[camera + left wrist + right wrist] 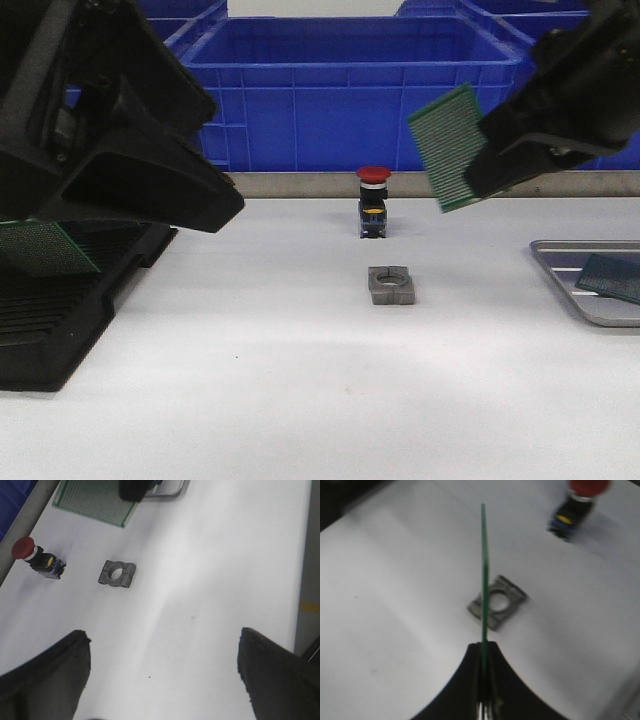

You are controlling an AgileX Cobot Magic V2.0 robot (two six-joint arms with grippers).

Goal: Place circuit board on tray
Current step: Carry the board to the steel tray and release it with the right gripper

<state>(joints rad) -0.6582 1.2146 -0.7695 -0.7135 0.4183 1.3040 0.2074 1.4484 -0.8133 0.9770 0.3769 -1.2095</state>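
Observation:
My right gripper [492, 152] is shut on the edge of a green circuit board [450, 147], which hangs tilted in the air above the table's right half. In the right wrist view the board [483, 575] shows edge-on, clamped between the fingers [492, 665]. The silver-grey tray [562, 262] lies on the table at the far right, below and to the right of the held board. Another green board [610, 277] lies flat on it. My left gripper [164, 646] is open over bare table with nothing between its fingers.
A black slotted rack [60, 320] at the left holds a green board [40, 248]. A red-capped push button [373, 203] and a grey metal clamp block [391, 285] stand mid-table. Blue bins [340, 90] line the back edge.

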